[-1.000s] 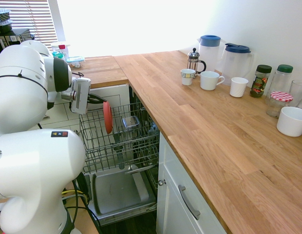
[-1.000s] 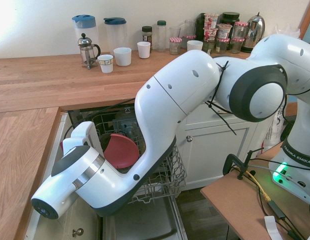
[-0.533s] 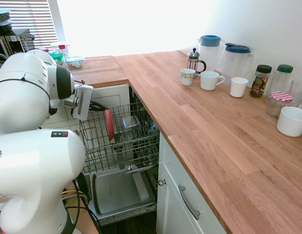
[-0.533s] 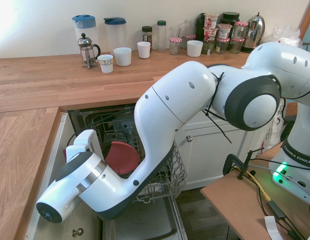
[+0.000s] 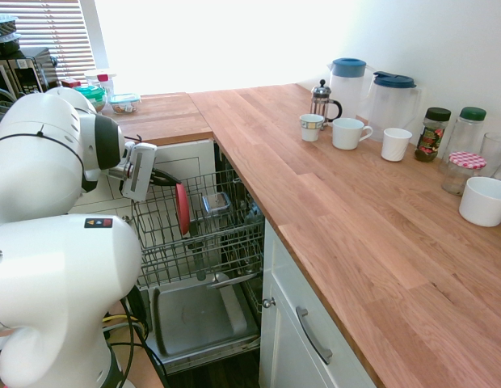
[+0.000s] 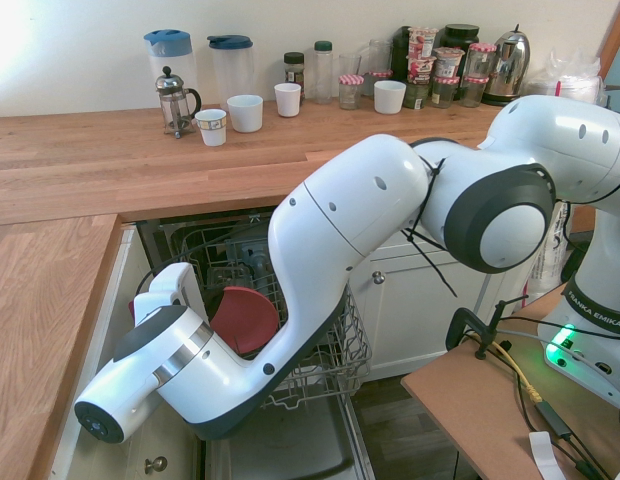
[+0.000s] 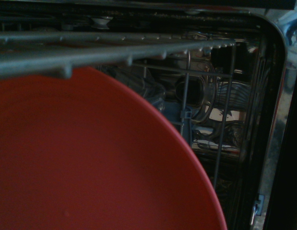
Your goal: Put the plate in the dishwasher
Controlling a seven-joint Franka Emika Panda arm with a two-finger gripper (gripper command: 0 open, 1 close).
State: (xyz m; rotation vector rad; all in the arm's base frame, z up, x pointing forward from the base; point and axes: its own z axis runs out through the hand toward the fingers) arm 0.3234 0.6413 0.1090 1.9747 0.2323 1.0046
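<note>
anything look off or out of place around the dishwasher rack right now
Nothing stands out. The plate stands on edge in the dishwasher rack, with the gripper at its rim. The mugs and jugs on the counter are upright, and nothing is spilled.

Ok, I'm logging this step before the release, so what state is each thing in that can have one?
plate: on edge in the rack, held by the arm.
dishwasher: door open, wire rack pulled out.
gripper: shut on the plate; fingers hard to see.
French press: upright, lid on.
two jugs: upright, blue lids on.
jars: lids on.
</note>
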